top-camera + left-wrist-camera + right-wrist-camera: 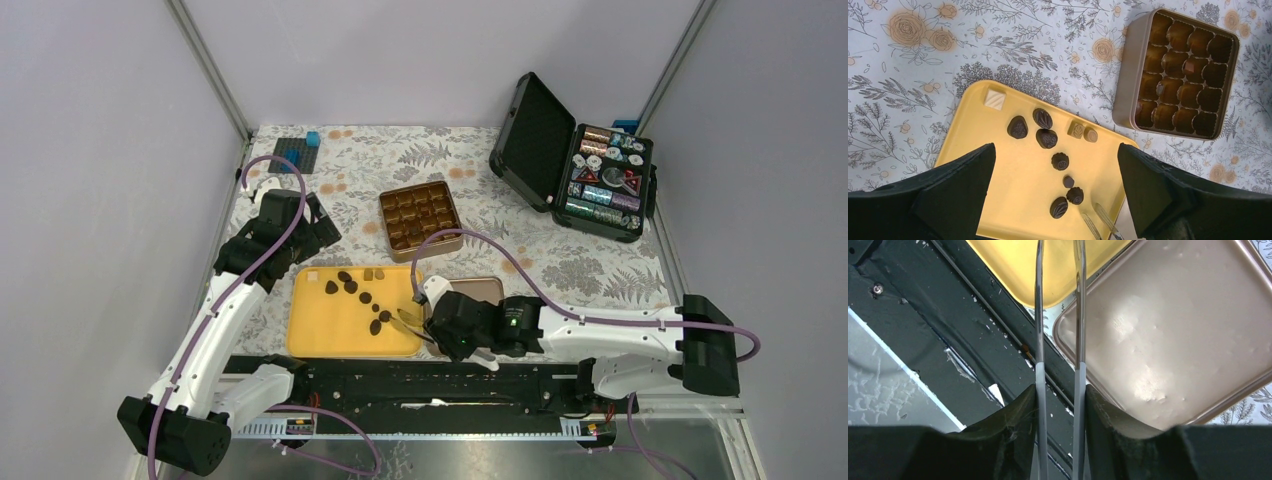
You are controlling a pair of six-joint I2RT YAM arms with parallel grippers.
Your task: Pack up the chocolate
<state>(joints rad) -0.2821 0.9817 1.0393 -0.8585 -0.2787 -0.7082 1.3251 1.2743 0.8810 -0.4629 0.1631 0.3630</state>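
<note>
**On the yellow tray (1018, 192), the chocolate (1047, 138) lies loose**

Across that tray you have dark rounded pieces in a ragged line down the middle. Two tan pieces sit just beside them, and a pale square lies near the far corner. Your left gripper (1055, 150) hovers above the tray with its fingers spread wide and nothing between them. Your right gripper (1058, 405) is clamped on a pair of metal tongs (1079, 315). The tongs' thin arms reach over the tray's corner nearest the flat lid (1168, 340), which lies just beside the tray. Beyond the tray, apart from it, sits the brown compartment tin (1126, 85), open at the top.
</note>
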